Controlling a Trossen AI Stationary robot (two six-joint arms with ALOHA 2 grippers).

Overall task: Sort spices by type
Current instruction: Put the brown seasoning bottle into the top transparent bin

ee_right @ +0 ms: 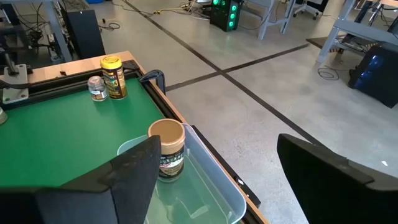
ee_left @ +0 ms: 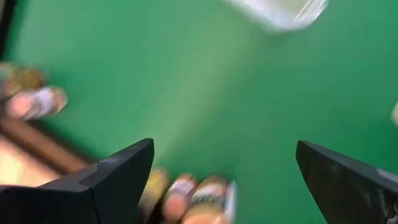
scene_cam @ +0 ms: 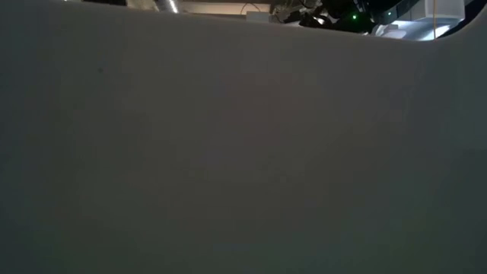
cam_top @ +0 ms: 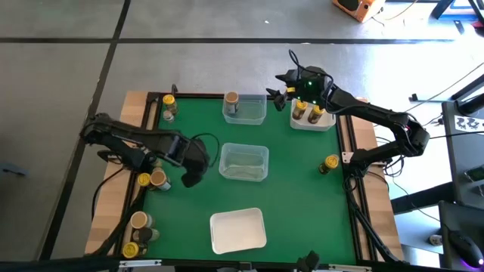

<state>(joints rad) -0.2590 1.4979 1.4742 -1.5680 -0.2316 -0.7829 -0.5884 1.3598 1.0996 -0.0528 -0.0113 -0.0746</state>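
- Left gripper (cam_top: 190,180) centre-left of the high view, fingers apart, empty, just beside two spice jars (cam_top: 152,179).
- Right gripper (cam_top: 280,97) upper centre, fingers apart, empty, between two trays with jars.

Grey concrete floor (ee_right: 261,74) crossed by dark seams; a computer tower (green-lit) (ee_right: 225,14) stands beyond, cables trailing.

Even, bright overhead light; the left wrist view is motion-blurred (the low view mostly blocked, dim grey).
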